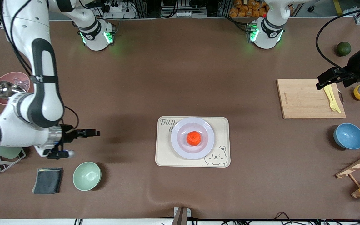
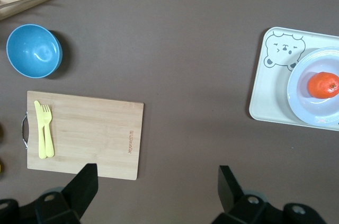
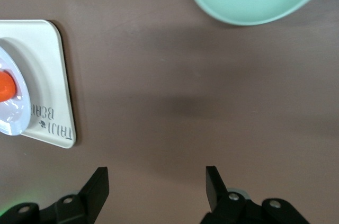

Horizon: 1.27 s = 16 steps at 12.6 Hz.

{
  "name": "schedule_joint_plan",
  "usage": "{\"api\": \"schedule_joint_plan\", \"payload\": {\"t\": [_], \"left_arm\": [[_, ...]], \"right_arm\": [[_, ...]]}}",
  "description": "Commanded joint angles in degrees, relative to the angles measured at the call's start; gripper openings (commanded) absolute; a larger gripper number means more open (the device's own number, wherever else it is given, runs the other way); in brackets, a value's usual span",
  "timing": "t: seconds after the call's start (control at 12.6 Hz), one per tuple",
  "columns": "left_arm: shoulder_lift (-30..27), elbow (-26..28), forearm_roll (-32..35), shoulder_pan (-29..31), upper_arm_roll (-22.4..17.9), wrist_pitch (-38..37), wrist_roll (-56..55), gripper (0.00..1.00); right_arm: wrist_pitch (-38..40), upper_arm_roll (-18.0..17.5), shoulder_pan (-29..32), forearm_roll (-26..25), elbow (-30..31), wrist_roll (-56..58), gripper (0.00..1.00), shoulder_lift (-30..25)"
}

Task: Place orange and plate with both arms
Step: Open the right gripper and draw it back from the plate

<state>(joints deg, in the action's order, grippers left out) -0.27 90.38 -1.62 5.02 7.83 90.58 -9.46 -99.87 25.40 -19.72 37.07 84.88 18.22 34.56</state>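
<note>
— Where is the right gripper, and how do its fingers stand?

— It hangs over bare brown table toward the right arm's end, fingers spread wide with nothing between them. The green bowl sits on the table close by, nearer the front camera, with a dark folded cloth beside it.

— And the left gripper?

— It is spread apart too, and empty. It is over the edge of the wooden cutting board at the left arm's end of the table. A yellow fork and knife lie together on that board, near its handle end.

— Where is the orange?

— It is in the middle of the plate, well apart from both grippers. The plate itself rests on the cream bear tray at the middle of the table, covering part of the printed lettering, with the bear drawing showing at the corner just beside the plate's rim.

— Anything else around?

— A blue bowl stands nearer the front camera than the cutting board. A dark green fruit lies farther from the camera, near the left arm's base. A wooden rack shows at the table edge close to the blue bowl. At the right arm's end a pink bowl holds a metal ladle.
</note>
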Motion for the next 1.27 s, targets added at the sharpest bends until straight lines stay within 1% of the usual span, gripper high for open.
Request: {"api": "schedule_joint_plan", "payload": {"t": [0.0, 0.24, 0.32, 0.4, 0.48, 0.56, 0.64, 0.72, 0.79, 0.87, 0.95, 1.03, 1.11, 1.19], "left_arm": [[-1.75, -0.12, 0.74, 0.52, 0.34, -3.03, -0.21, 1.00], [-2.37, -0.12, 0.74, 0.52, -0.01, -3.21, 0.32, 1.00], [-2.28, -0.12, 0.74, 0.52, 0.08, -3.13, 0.41, 1.00], [-2.11, -0.12, 0.65, 0.52, 0.08, -3.13, 0.41, 1.00], [-2.10, -0.21, 0.65, 0.52, 0.08, -3.13, 0.41, 1.00], [-2.10, -0.21, 0.65, 0.52, 0.08, -3.04, 0.41, 1.00], [-2.02, -0.21, 0.56, 0.52, 0.08, -2.86, 0.41, 1.00], [-1.93, -0.21, 0.48, 0.52, 0.08, -2.78, 0.41, 1.00], [-1.93, -0.21, 0.39, 0.52, 0.08, -2.69, 0.41, 1.00], [-1.93, -0.21, 0.30, 0.52, 0.08, -2.69, 0.41, 1.00], [-1.93, -0.21, 0.21, 0.52, -0.01, -2.60, 0.41, 1.00], [-1.93, -0.21, 0.21, 0.69, -0.01, -2.69, 0.41, 1.00], [-1.93, -0.21, 0.21, 0.70, -0.01, -2.69, 0.41, 1.00], [-1.93, -0.12, 0.12, 0.70, -0.01, -2.69, 0.41, 1.00]], "right_arm": [[2.83, -0.88, 1.70, -1.39, 0.47, 1.39, 0.82, -1.34], [2.92, -0.79, 2.14, -0.87, -0.58, 1.21, 0.82, -1.43], [4.14, -0.09, 2.14, -0.86, -1.46, 1.12, 0.82, -1.51], [4.50, -0.78, 3.44, -0.95, -2.08, 0.95, 0.83, -1.69], [4.59, -3.92, 7.46, -1.47, -1.82, 0.94, 1.00, -3.00], [4.51, -8.22, 11.33, -4.35, -1.65, 0.94, 1.00, -4.31], [4.42, -10.44, 13.54, -9.34, -1.65, 0.86, 1.00, -6.07], [4.50, -11.07, 14.35, -11.65, -1.38, 0.86, 1.00, -8.09], [4.59, -11.60, 16.09, -12.80, -1.21, 0.94, 1.00, -9.85], [4.59, -13.95, 18.81, -16.21, -1.29, 1.29, 1.00, -11.52], [5.03, -17.72, 21.53, -20.59, -1.21, 1.12, 1.00, -13.10], [5.38, -20.02, 23.56, -23.16, -1.03, 1.12, 1.00, -14.60], [7.82, -20.91, 23.76, -24.49, 0.10, 0.34, 1.00, -16.61], [8.54, -20.83, 23.58, -25.55, 1.16, -2.19, 1.00, -18.72]]}}
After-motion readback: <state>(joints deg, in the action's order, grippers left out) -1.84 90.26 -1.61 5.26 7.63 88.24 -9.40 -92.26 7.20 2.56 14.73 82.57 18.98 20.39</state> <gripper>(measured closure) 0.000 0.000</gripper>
